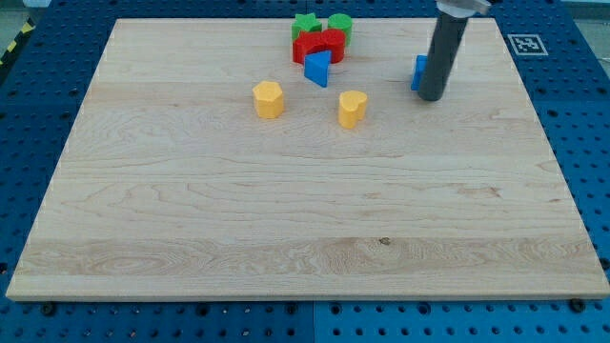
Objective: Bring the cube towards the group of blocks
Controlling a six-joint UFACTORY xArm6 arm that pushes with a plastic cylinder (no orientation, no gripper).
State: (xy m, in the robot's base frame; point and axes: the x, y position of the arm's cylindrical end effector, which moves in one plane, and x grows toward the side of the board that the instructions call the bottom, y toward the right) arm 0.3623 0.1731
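Standing by the bench (191,219), I see the blue cube (418,72) near the view's top right, mostly hidden behind the dark rod, with only a sliver of it showing on the rod's left. My tip (431,98) sits just on the cube's right and slightly toward the view's bottom, seemingly touching it, though I cannot be sure of contact. No pincer exists on this arm, so nothing is open or closed; the rod can only shove.

From where I stand, the likeliest slip is an off-centre push: the tip looks low on the cube's side, so a leftward stroke could spin the cube or let it slide off toward the view's top edge, which is close. Too strong a push might also ram it into the cluster and scatter it.

That cluster lies to the view's left along the top: a green star-like block (305,24), a green cylinder (340,26), two red blocks (318,46) pressed together, and a blue wedge-shaped block (318,69) just below them. A yellow heart-like block (352,108) and a yellow block (269,98) sit farther down, apart from the straight line to the group, which looks unobstructed.
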